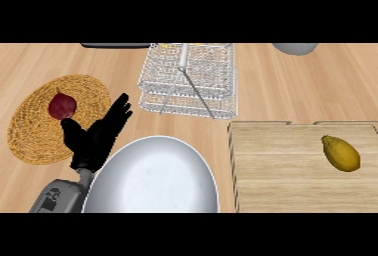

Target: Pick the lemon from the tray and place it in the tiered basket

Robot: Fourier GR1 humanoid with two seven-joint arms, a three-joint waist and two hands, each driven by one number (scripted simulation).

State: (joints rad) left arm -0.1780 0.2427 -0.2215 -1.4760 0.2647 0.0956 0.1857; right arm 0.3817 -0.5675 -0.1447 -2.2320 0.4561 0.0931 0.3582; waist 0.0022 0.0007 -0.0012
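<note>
Resting robot hand: one left robot hand (100, 134) shows at the lower left, its fingers straight and spread apart, pointing up and away over the bench (295, 85); it holds nothing.
Forearm: one grey forearm (59, 197) rises from the lower edge beneath it.
Right robot hand: shows nowhere in the head view.
Plate: one large white plate (155, 175) lies just right of the left robot hand, its rim cut by the lower edge.
Mat: one round woven mat (44, 125) lies at the left, partly behind the fingers.
Dark red fruit: one dark red fruit (63, 106) sits on the mat, near the fingertips.
Tiered basket: one white wire tiered basket (189, 80) stands at the top centre, with a central metal post and two stacked levels visible.
Tray: one pale wooden tray (288, 170) fills the lower right.
Lemon: one lemon (340, 153), yellow, elongated, with a pointed end; it lies on the tray near its right side, well apart from the left robot hand and from the tiered basket.
Far edge: one dark flat object (114, 45) and one grey rounded object (295, 48), both cut off.
</note>
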